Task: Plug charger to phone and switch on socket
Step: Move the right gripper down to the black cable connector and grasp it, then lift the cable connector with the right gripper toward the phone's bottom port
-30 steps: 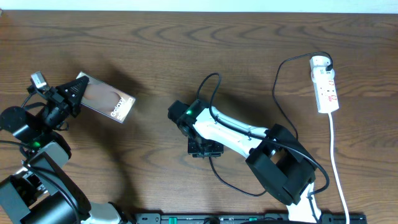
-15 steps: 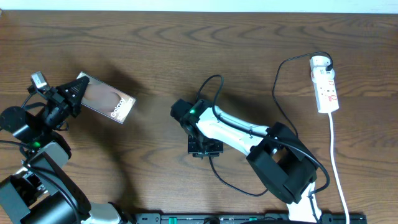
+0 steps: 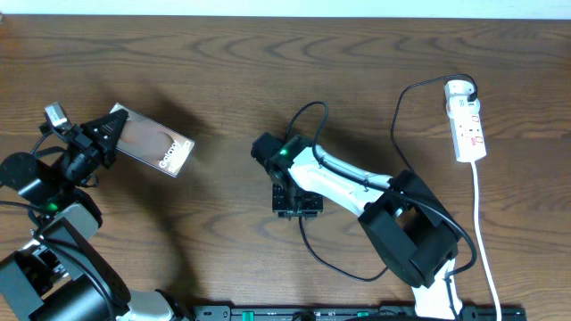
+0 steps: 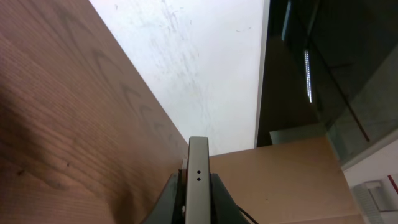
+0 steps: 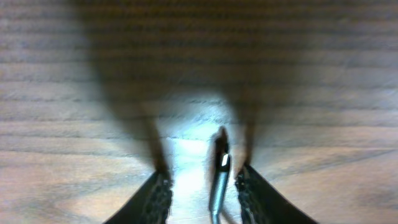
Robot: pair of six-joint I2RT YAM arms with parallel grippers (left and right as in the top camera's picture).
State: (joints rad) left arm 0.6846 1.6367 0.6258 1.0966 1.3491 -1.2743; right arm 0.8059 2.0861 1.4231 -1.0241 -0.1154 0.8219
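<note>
1. Dark, wood-grained worktop carried the charger and socket; the phone was held above it.
2. At the left, the left tool was clamped on the upper-left end of the phone. The left wrist view confirmed its thin edge was pinched between both fingers.
3. The phone's long axis ran diagonally from upper left to lower right. Its lettered free end pointed toward the centre of the worktop.
4. At centre, the right tool pointed down at the worktop with its jaws apart. They straddled the connector tip of the charger. Bare worktop showed between the tip and one finger, so the tip was not gripped.
5. Judgement: the phone was well apart, to the left of the connector tip. The right arm was the nearer one to grasp the tip. It would then need to carry it leftward and align it with the phone's diagonal axis.
6. At the far right lay the socket, with the charger's plug at its far end. The switch position could not be read.
</note>
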